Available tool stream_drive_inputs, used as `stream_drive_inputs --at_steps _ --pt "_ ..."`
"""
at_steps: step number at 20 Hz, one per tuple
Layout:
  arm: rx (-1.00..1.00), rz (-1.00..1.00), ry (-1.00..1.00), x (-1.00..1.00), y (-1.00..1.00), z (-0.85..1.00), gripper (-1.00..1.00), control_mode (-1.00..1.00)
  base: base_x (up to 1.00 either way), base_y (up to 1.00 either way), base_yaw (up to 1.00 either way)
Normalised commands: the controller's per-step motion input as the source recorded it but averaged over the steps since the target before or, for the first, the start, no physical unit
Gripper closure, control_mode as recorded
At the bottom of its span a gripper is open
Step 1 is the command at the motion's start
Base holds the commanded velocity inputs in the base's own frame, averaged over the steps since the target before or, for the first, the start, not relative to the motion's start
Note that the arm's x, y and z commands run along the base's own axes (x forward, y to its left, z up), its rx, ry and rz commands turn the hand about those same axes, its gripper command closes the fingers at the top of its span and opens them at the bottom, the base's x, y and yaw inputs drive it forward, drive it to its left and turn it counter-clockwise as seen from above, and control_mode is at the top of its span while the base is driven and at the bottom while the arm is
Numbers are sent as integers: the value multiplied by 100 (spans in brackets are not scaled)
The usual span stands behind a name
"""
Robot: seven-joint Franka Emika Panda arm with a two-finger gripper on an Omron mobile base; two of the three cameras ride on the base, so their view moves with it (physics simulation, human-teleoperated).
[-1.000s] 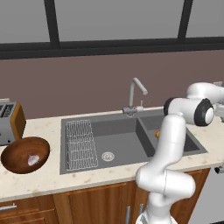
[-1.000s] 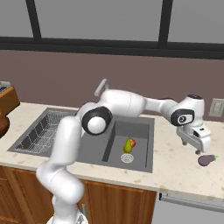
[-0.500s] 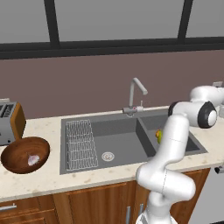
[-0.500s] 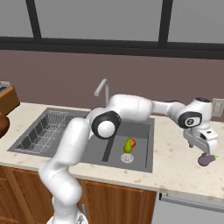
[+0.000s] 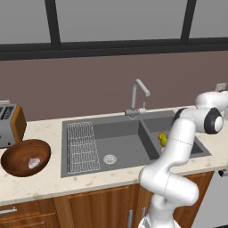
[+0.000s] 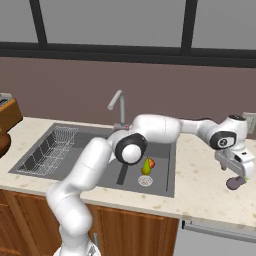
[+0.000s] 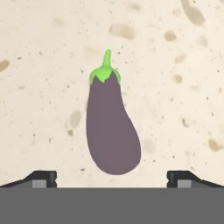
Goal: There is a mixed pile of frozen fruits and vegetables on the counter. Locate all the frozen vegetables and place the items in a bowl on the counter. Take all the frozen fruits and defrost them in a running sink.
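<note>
A dark purple eggplant [image 7: 112, 129] with a green cap lies flat on the beige speckled counter [image 7: 175, 65], straight below my gripper [image 7: 112, 178]. Both fingertips stand wide apart on either side of its rounded end, so the gripper is open and holds nothing. From the right base the gripper [image 6: 239, 173] hovers just above the eggplant [image 6: 235, 183] at the counter's far right. The yellow-green pear piece [image 6: 146, 166] and an orange piece beside it lie in the small basin of the dark grey sink [image 6: 95, 150]. The wooden bowl [image 5: 26, 156] holds the pale bulb [image 5: 34, 162].
A silver toaster [image 5: 9, 124] stands behind the bowl at the left. The curved tap [image 5: 138, 95] rises behind the sink, and a wire rack [image 5: 83, 146] lies in the large basin. A wall socket [image 6: 249, 120] sits above the counter's right end.
My gripper has swung further right and come down over the eggplant. The fruit in the sink and the bowl have stayed put.
</note>
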Motion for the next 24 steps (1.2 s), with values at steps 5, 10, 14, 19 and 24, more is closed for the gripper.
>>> stream_drive_inputs --at_steps 5,10,14,19,24 --pt "2 -1 3 18 -29 -16 -100 -100 0 0 0" --pt "2 -5 6 -5 -4 -29 -100 -100 0 0 0" --pt "4 -5 5 -8 0 -32 -100 -100 0 0 0" --pt "5 -2 3 0 -9 -31 100 -100 0 0 0" --pt "0 -1 -2 0 6 -1 100 -100 0 0 0"
